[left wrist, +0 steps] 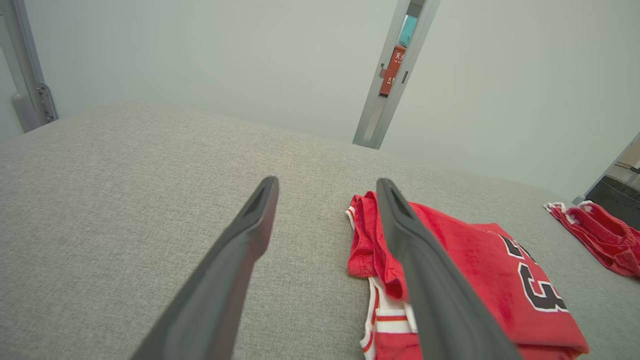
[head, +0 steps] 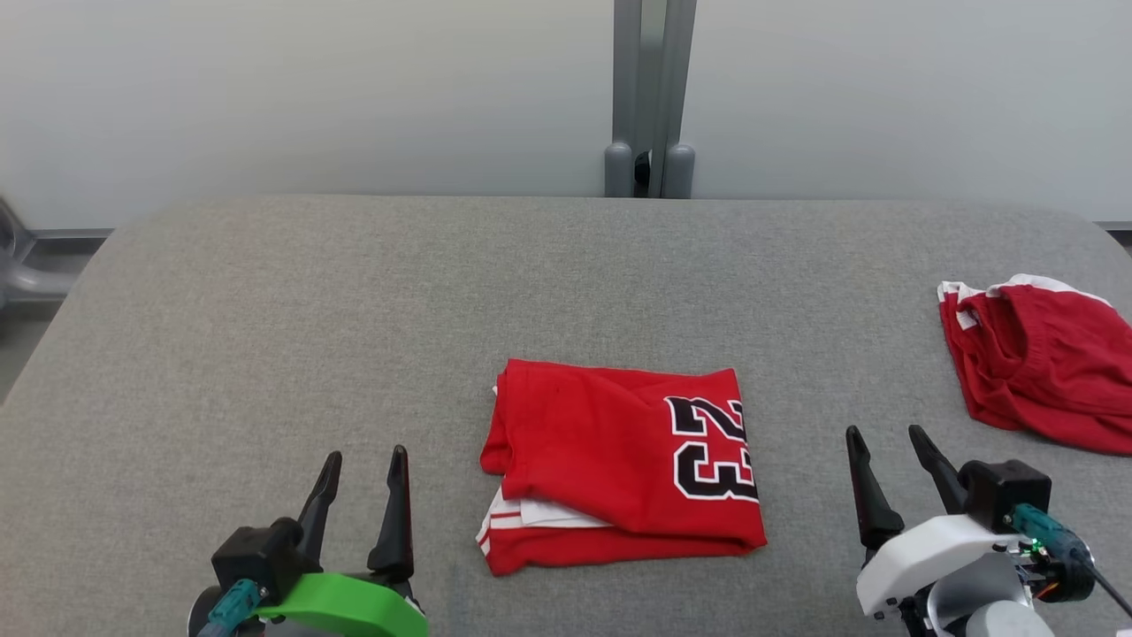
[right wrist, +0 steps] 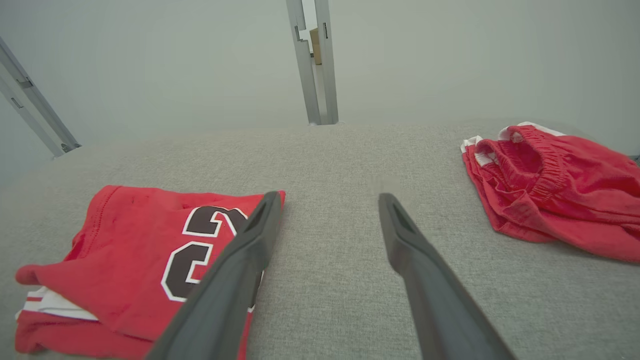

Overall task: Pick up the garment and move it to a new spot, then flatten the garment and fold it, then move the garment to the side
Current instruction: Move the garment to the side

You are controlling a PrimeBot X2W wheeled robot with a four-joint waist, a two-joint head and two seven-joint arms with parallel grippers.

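A red garment (head: 619,460) with a black "23" lies folded in a rectangle near the front middle of the grey table (head: 354,292). It also shows in the left wrist view (left wrist: 470,270) and the right wrist view (right wrist: 135,260). My left gripper (head: 363,462) stands open at the lower left, apart from the garment's left edge, nothing between its fingers (left wrist: 250,220). To the garment's right, my right gripper (head: 884,442) is open too, its fingers (right wrist: 400,225) over bare cloth surface.
A second red garment (head: 1035,363) with an elastic waistband lies crumpled at the table's right edge, also in the right wrist view (right wrist: 550,185). A grey post (head: 650,97) stands behind the table against a pale wall.
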